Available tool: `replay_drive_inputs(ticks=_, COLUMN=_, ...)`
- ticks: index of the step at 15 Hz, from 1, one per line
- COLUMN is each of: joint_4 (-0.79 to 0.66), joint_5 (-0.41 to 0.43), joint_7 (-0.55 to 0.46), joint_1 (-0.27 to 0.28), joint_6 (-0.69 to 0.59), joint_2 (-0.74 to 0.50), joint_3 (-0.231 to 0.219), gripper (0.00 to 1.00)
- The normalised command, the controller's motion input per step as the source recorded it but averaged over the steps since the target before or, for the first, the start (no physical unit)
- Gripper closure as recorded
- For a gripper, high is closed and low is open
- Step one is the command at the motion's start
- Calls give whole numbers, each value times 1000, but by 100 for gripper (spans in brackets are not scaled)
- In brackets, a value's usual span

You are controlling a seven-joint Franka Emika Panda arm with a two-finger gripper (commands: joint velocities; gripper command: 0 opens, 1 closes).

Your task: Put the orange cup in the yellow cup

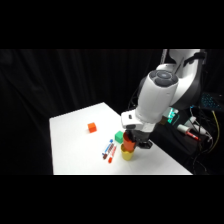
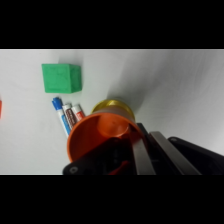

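- In the wrist view the gripper (image 2: 131, 159) fills the bottom edge: black linkage and a grey metal finger (image 2: 142, 156) rise from below and reach the rim of the orange cup (image 2: 100, 132).
- The fingers are clamped on the orange cup's rim, one inside the mouth and the other seemingly outside the wall, though the outer one is hard to make out.
- The orange cup is tilted toward the camera, its open mouth and orange inside showing.
- Directly behind and under it sits the yellow cup (image 2: 112, 106), of which only an arc of the rim shows past the orange cup; the two overlap, and I cannot tell whether they touch.
- Just beside the cups lie three markers, one with a blue cap (image 2: 61, 114), one white with a red-brown label and one with a red and white body (image 2: 72, 114), side by side on the white table (image 2: 175, 85).
- Farther off stands a green block (image 2: 61, 78), apart from the markers' tips.
- In the side view the white arm (image 1: 157, 95) comes down from the upper right, and its gripper (image 1: 135, 141) holds the orange cup (image 1: 129, 145) right above the yellow cup (image 1: 127, 155), which stands on the table (image 1: 75, 150) near its front right part.
- The markers (image 1: 109, 148) lie just left of the yellow cup, and the green block (image 1: 119, 136) sits just behind the cups.
- An orange cube (image 1: 92, 127) lies well apart, farther back toward the table's left side.
- Past the table's right edge, by the arm's base, lies some equipment with cables (image 1: 192, 131).
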Motion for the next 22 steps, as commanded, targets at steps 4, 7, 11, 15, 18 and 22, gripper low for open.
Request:
replay_drive_inputs(ticks=4, joint_4=-12, joint_5=69, joint_7=-144, joint_1=7, joint_6=163, joint_2=25, joint_3=-48, gripper=69)
replay_drive_inputs(ticks=7, joint_4=1, joint_5=50, joint_7=-144, joint_1=16, joint_6=91, joint_2=-14, joint_3=-61, gripper=58)
replay_drive_inputs(ticks=11, joint_4=13, joint_5=30, joint_7=-136, joint_1=21, joint_6=49, joint_2=-40, joint_3=-56, gripper=24)
replay_drive_inputs(ticks=15, joint_4=34, joint_5=62, joint_7=-189, joint_1=-5, joint_6=-57, joint_2=-98, joint_3=-45, gripper=0)
replay_drive_inputs(ticks=18, joint_4=71, joint_5=191, joint_7=-316, joint_1=-58, joint_6=-214, joint_2=-182, joint_3=-3, gripper=0)
replay_drive_inputs(ticks=22, joint_4=111, joint_5=228, joint_7=-305, joint_1=-81, joint_6=-286, joint_2=-216, joint_3=5, gripper=0)
